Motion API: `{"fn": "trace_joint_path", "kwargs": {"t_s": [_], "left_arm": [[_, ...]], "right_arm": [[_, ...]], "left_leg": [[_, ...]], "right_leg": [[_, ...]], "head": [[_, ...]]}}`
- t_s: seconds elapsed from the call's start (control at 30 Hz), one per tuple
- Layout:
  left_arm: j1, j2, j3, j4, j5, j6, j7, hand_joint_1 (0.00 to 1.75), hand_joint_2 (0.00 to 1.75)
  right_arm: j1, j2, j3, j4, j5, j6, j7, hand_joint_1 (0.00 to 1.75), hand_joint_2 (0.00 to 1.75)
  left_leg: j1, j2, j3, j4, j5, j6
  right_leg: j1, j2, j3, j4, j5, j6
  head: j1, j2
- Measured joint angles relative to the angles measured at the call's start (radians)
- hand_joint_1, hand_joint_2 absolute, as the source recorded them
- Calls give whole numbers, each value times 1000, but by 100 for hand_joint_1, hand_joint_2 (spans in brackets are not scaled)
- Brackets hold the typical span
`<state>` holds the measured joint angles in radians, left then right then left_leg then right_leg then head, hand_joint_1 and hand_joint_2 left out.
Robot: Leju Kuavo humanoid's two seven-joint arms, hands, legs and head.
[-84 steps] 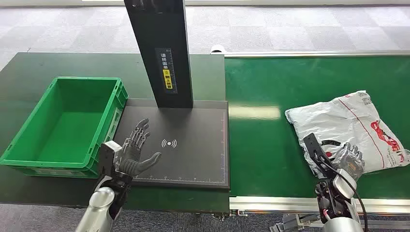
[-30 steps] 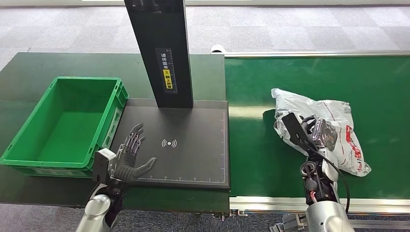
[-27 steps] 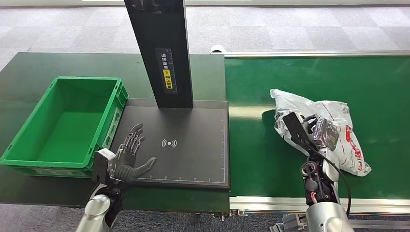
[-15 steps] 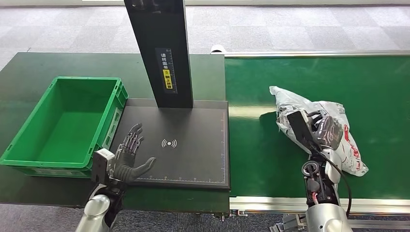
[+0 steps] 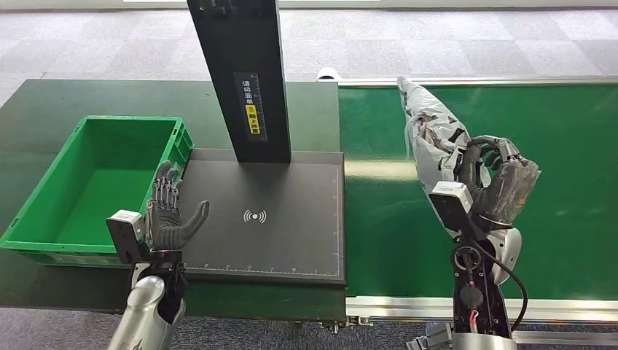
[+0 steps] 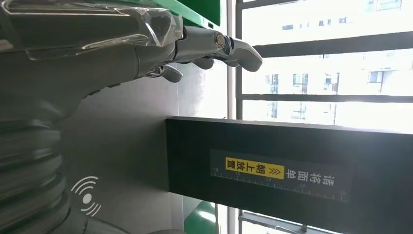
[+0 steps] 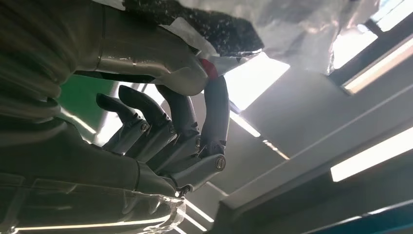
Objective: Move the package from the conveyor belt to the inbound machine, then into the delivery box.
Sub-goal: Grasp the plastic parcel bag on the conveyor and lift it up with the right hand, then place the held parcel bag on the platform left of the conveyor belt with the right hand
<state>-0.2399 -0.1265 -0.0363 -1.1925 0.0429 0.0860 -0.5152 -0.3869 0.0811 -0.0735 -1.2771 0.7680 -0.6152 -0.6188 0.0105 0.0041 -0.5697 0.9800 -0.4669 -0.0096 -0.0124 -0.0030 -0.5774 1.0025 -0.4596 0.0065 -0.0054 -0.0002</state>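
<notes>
green conveyor belt [image 5: 554, 124], right hand [image 5: 490, 179] gripping package [image 5: 431, 135] aloft, left hand [image 5: 169, 219] spread

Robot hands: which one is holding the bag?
The right hand. Its fingers grip the crinkly package, lifted above the belt. The left hand holds nothing, fingers spread beside the bin.

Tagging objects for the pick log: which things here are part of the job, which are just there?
Job:
- package, held up by the right hand
- conveyor belt
- inbound machine
- delivery box, green
- left hand, holding nothing, over the machine's edge

Just there:
- dark green table
- grey carpet floor
</notes>
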Motion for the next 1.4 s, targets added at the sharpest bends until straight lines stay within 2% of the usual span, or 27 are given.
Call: {"fn": "trace_joint_path", "kwargs": {"t_s": [0.23, 0.4, 0.73, 0.83, 1.03, 1.13, 1.4], "left_arm": [[-4, -1, 0, -2, 26, 5, 2, 0, 175], [-3, -1, 0, -11, 40, 21, -4, 0, 175], [19, -1, 3, -68, 71, 128, -70, 0, 175], [23, -1, 9, -78, 87, 135, -76, 0, 175], [25, -2, 27, -85, 142, 150, -89, 0, 175], [25, -2, 29, -86, 150, 151, -93, 0, 175], [25, -1, 30, -86, 155, 150, -94, 0, 175]], "right_arm": [[2, -5, 199, -36, 40, -1, -13, 175, 175], [-2, -7, 318, -20, 91, 45, -16, 175, 175], [-59, 30, 644, 263, 183, 190, 21, 175, 175], [-74, 39, 691, 319, 173, 229, 17, 175, 175], [-82, 61, 782, 411, 121, 419, -9, 175, 175], [-83, 63, 822, 443, 110, 482, -10, 175, 175], [-89, 61, 884, 489, 102, 524, -23, 175, 175]], "left_leg": [[0, 0, 0, 0, 0, 0], [0, 1, 0, 0, 0, 0], [1, -2, -1, 0, 0, 0], [1, -2, -1, 0, 0, 0], [1, -2, -1, 0, 0, 0], [1, -2, -1, 0, 0, 0], [1, -2, -1, 0, 0, 0]], "right_leg": [[0, 0, 0, 0, 0, 0], [0, 0, 0, 0, 0, 0], [1, -2, 0, 0, -1, 0], [1, -2, 0, 0, -1, 0], [1, -2, 0, 0, -1, 0], [1, -2, 0, 0, -1, 0], [1, -2, 0, 0, -1, 0]], "head": [[0, 0], [0, 0], [0, 0], [0, 0], [0, 0], [0, 0], [0, 0]]}}
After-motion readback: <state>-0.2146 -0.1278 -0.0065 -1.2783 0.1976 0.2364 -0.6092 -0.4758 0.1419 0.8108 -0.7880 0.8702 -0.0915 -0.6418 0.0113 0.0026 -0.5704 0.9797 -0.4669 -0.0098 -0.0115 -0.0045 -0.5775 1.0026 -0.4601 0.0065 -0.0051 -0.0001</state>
